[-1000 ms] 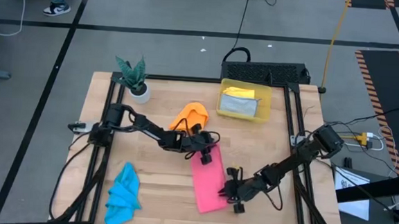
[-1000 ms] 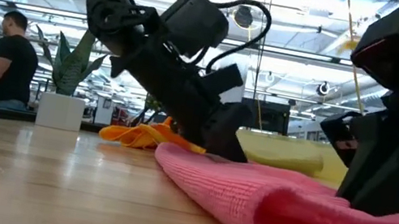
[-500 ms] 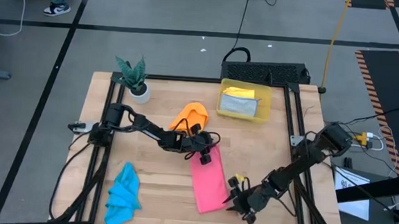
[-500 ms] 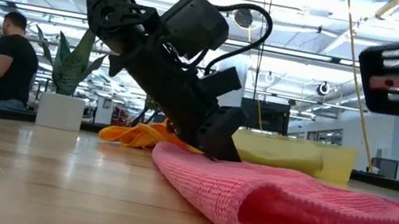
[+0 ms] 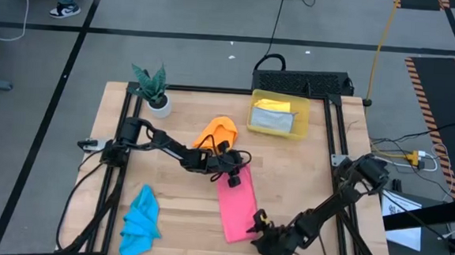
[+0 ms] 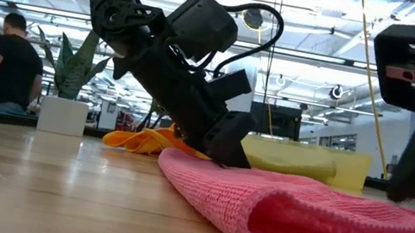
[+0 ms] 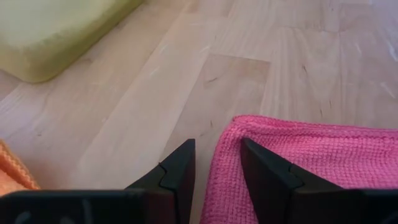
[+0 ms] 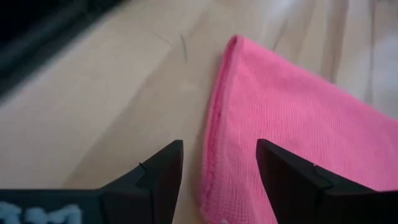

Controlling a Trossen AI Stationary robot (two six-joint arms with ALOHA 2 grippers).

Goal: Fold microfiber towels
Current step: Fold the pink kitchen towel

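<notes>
The pink towel (image 5: pixel 237 203) lies folded into a long strip at mid-table; its rounded fold (image 6: pixel 275 218) faces the low camera. My left gripper (image 5: pixel 232 175) is down at the strip's far end, open, with the towel's far corner (image 7: pixel 224 134) between its fingers. My right gripper (image 5: pixel 257 226) hovers open just off the strip's near right corner (image 8: pixel 233 46), touching nothing. An orange towel (image 5: pixel 217 132) lies bunched behind the left gripper. A blue towel (image 5: pixel 141 213) lies crumpled at the near left. My left gripper comes down slanting from the table's left and far side. One finger (image 7: pixel 267 174) lies over the pink towel's far corner (image 7: pixel 249 127); the other (image 7: pixel 177 171) stands over bare wood beside the edge. The towel stays flat on the table. Whether the fingertip presses it, I cannot tell.
A translucent yellow bin (image 5: pixel 251 123) at the far right holds a grey towel (image 5: pixel 277 123) and a yellow towel (image 5: pixel 275 105). A potted plant (image 5: pixel 155 87) stands at the far left corner. A person (image 6: pixel 7 64) stands beyond the table. Bare wood lies right of the pink strip.
My right gripper has risen off the pink towel's near end and drawn back toward the table's near edge. The towel stays folded where it lay.
</notes>
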